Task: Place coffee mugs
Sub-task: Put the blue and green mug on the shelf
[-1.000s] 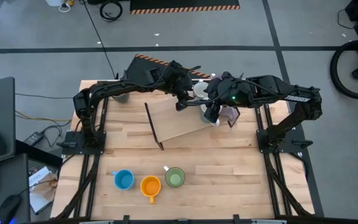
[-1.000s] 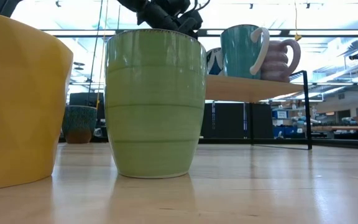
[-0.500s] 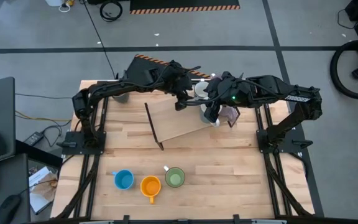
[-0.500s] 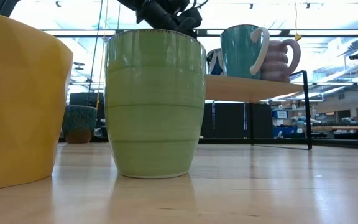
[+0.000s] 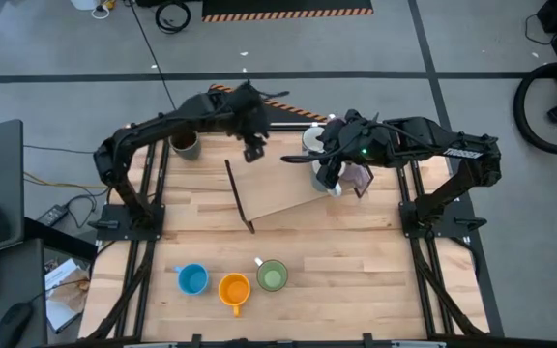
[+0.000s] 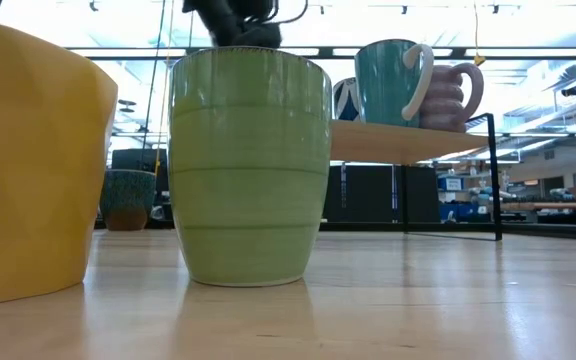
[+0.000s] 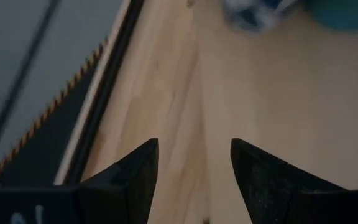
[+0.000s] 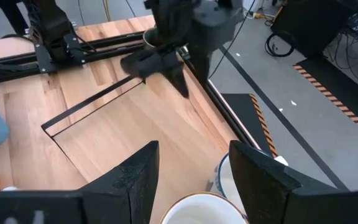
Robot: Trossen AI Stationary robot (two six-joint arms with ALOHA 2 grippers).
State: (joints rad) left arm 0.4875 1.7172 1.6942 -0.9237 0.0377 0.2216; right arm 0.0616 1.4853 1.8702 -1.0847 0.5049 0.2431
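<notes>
While the blue mug (image 5: pixel 192 279), orange mug (image 5: pixel 234 288) and green mug (image 5: pixel 272 276) line up along the table's (image 5: pixel 356 290) near edge, the action sits farther back! On the raised wooden shelf (image 5: pixel 278 184) stand a teal mug (image 6: pixel 388 82) and a lilac mug (image 6: pixel 455 95). The right gripper (image 5: pixel 329 174) hovers over the shelf's right end, fingers parted, a white mug (image 8: pixel 207 210) just below. Beyond, the left gripper (image 5: pixel 254 150) hangs above the shelf's back edge, fingers apart and empty. A grey-green mug (image 5: pixel 185 145) waits back left.
</notes>
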